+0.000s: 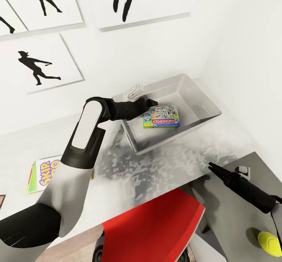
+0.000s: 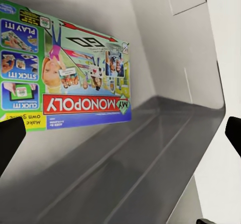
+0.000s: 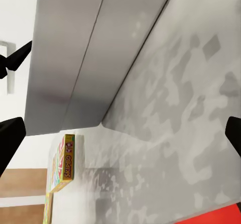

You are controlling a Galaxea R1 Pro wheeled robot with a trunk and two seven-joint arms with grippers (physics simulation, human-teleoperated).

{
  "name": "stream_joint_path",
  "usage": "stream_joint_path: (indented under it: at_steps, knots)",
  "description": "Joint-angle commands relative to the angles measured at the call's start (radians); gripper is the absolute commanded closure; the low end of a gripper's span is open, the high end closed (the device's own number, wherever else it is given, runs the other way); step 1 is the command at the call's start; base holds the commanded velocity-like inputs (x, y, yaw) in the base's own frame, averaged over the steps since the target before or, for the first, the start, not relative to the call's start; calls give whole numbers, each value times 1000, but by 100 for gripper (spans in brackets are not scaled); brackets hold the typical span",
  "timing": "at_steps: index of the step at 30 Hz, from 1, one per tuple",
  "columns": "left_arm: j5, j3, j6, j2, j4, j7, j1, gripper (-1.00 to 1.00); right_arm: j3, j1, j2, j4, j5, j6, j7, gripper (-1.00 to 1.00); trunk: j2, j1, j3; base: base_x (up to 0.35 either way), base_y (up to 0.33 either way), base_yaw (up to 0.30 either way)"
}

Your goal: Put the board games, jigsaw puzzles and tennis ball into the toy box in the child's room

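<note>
The right gripper (image 1: pixel 214 167) hangs low over the near edge of the table (image 1: pixel 164 168), its fingers spread with nothing between them; just behind it on the dark cabinet top lies the tennis ball (image 1: pixel 269 242), so this arm looks parked within reach of it. Out ahead of that gripper, across the bare tabletop, stands the Skip-Bo box (image 3: pixel 64 162), a yellow-edged game lying flat on the table and not yet packed. Farther on, the left gripper (image 1: pixel 152 102) reaches over the left end wall of the toy box (image 1: pixel 203 97), its jaws apart and empty, the dark fingertips (image 2: pixel 10 138) showing wide at either edge of its wrist view. Just past and below those tips the Monopoly box (image 1: pixel 161 116) lies flat on the bin floor against the wall nearest the arm, printed lid up. I judge it has been set to one side so the rest of the floor stays free for the other flat boxes. Beyond the bin hang the silhouette pictures (image 1: pixel 39 64) on the white wall.
</note>
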Motion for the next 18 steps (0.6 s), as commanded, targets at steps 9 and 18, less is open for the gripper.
stream_joint_path:
  at_steps: [9, 18]
  knots:
    - [12, 0, 1, 0, -2, 9, -1, -100, -1, 0, 1, 0, 0, 5, 2, -100, -2, 1, -1, 0, 0, 0]
    - [62, 34, 14, 0, -33, 9, -1, -100, -1, 0, 0, 0, 0, 5, 2, -100, -2, 1, -1, 0, 0, 0]
